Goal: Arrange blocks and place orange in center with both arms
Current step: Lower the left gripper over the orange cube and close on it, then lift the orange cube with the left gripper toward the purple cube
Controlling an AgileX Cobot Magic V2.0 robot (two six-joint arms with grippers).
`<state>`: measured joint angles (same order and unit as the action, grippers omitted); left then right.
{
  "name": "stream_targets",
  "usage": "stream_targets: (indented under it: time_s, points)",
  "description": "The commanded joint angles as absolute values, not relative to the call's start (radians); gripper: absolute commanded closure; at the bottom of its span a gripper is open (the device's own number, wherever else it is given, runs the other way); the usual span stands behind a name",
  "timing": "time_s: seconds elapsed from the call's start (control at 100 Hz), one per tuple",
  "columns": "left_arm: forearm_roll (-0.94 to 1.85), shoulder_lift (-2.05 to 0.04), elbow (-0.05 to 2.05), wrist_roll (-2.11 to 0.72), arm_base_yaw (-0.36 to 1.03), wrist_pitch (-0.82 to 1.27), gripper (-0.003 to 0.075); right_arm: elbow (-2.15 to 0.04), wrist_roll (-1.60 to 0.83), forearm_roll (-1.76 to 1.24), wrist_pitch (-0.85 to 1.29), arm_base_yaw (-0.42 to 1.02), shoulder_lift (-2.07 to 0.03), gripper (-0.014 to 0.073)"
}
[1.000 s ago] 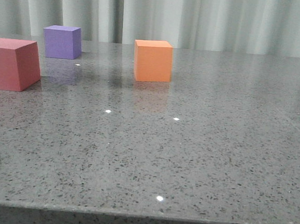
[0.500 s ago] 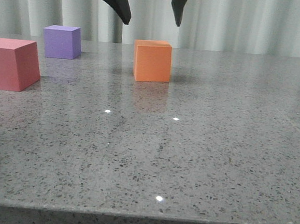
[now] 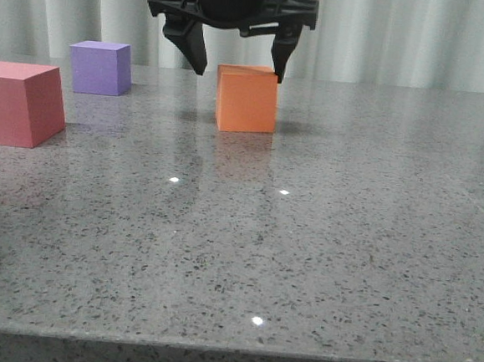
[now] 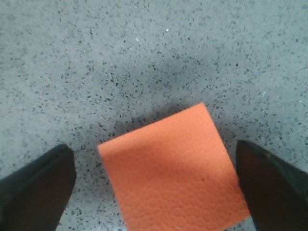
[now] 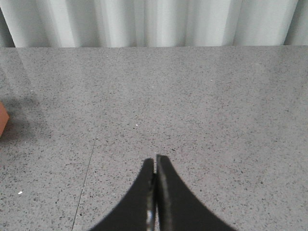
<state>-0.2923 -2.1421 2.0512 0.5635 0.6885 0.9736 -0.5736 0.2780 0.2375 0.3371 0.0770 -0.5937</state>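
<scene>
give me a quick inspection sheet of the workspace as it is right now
surface: grey speckled table, glossy with light spots
job's things: orange cube mid-table; purple cube far left; red-pink cube left, nearest
clutter: nothing seen
grippers: left gripper open, fingers either side of the orange cube's top, not touching; right gripper shut, empty, over bare table
cables: nothing seen
surroundings: pale curtain behind the table

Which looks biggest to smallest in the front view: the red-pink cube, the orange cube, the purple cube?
1. Red-pink cube, though it sits nearest the camera.
2. Orange cube.
3. Purple cube, the farthest back.
Distance may explain these differences; true sizes could match.
</scene>
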Motion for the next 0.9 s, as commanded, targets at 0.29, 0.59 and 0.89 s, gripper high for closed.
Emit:
stream_targets:
  time_s: [0.29, 0.59, 0.89]
  points:
    - [-0.301, -2.097, 2.090, 0.573, 0.694, 0.937, 0.0293, -0.599, 0.272, 0.257, 0.258, 0.070, -0.592, 0.0660]
    - [-0.295, -2.083, 2.095, 0.555, 0.694, 0.977, 0.0351, -0.599, 0.272, 0.257, 0.258, 0.070, -0.592, 0.0660]
    - [-0.295, -1.964, 2.118, 0.408, 0.665, 1.069, 0.0351, -0.599, 0.272, 0.257, 0.258, 0.070, -0.592, 0.0660]
